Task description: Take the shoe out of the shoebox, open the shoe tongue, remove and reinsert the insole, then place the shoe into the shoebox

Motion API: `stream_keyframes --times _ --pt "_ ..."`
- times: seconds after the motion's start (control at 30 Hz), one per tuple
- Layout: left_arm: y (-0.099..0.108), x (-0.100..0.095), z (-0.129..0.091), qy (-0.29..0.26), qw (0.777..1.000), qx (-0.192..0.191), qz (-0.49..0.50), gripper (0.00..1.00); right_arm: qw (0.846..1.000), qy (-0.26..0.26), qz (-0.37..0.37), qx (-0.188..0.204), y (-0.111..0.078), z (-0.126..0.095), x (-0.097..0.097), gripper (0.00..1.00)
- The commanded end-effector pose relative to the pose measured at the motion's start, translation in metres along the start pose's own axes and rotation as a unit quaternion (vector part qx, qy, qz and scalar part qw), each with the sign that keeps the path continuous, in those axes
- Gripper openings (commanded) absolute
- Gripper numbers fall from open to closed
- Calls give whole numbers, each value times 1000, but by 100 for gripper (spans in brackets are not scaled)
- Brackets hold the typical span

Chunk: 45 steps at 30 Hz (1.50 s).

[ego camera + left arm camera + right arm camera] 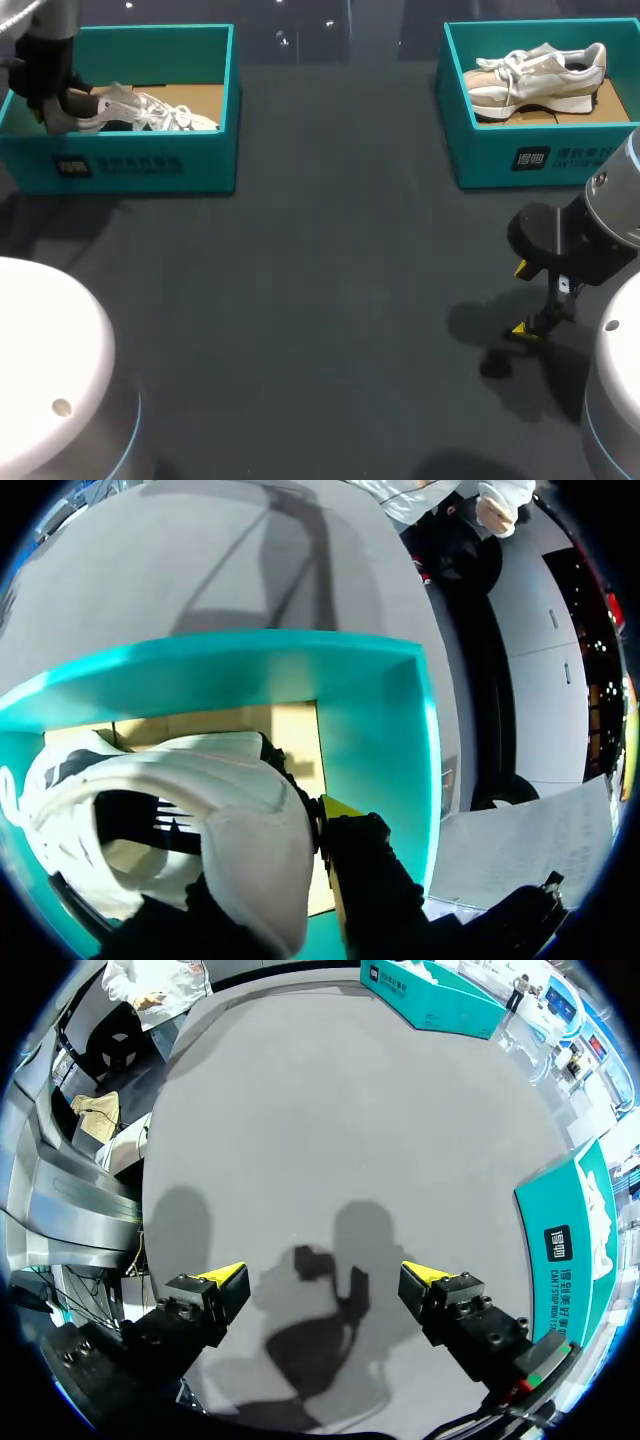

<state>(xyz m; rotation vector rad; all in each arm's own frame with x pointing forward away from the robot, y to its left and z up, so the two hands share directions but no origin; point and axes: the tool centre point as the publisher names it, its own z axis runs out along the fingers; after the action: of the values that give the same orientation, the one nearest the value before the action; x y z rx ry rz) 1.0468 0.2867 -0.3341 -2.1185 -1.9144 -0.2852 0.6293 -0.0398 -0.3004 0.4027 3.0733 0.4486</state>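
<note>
**Left gripper at the shoe's heel in the box, right gripper open over the table**

Our left gripper is down inside the left shoebox, at the far left of the table. It sits right at the heel end of the white shoe. The shoe lies in that box with its laces and toe pointing toward the box's right wall. In the left wrist view the shoe shows heel-on and close up, its opening facing the camera. Brown cardboard floor and the teal box wall lie beyond it. We cannot tell whether this gripper actually grips the shoe or only rests against it.

Our right gripper hangs low over bare table on the right side, well apart from both boxes. The right wrist view shows the gripper with fingers spread wide, nothing between them, only its shadow on the table.

The right shoebox stands at the far right and holds a second shoe, a pale one lying on its side.
</note>
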Motion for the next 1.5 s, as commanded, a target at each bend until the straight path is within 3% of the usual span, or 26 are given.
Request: stream_keyframes --times 0.03,0.47,0.87,0.97,1.03,1.2,1.23,1.27,1.43,1.5 --pt "5 -4 8 1 1000 6 0 0 1000 -2 0 0 -1 0 2 100" --pt "4 -13 22 -12 1000 20 -12 0 1000 -2 0 0 -1 0 2 100" --pt "4 -17 34 -19 999 4 -31 0 1000 -2 0 0 -1 0 2 100" --pt "2 -18 38 -20 999 4 -30 9 1000 -2 0 0 -1 0 2 100" --pt "1 -18 39 -23 999 4 -29 24 1000 -2 0 0 -1 0 2 100" --pt "0 -14 36 -44 998 4 -40 44 1000 -2 0 0 -1 0 2 100" --pt "-1 -13 36 -46 998 3 -41 50 1000 -2 0 0 -1 0 2 100" --pt "-1 -12 35 -50 998 0 -44 63 1000 -2 0 0 -1 0 2 100" --pt "-4 -9 16 -85 995 -2 -52 96 1000 -2 0 0 -1 0 2 100" --pt "-5 -8 3 -94 994 -8 -53 100 1000 -2 0 0 -1 0 2 100"
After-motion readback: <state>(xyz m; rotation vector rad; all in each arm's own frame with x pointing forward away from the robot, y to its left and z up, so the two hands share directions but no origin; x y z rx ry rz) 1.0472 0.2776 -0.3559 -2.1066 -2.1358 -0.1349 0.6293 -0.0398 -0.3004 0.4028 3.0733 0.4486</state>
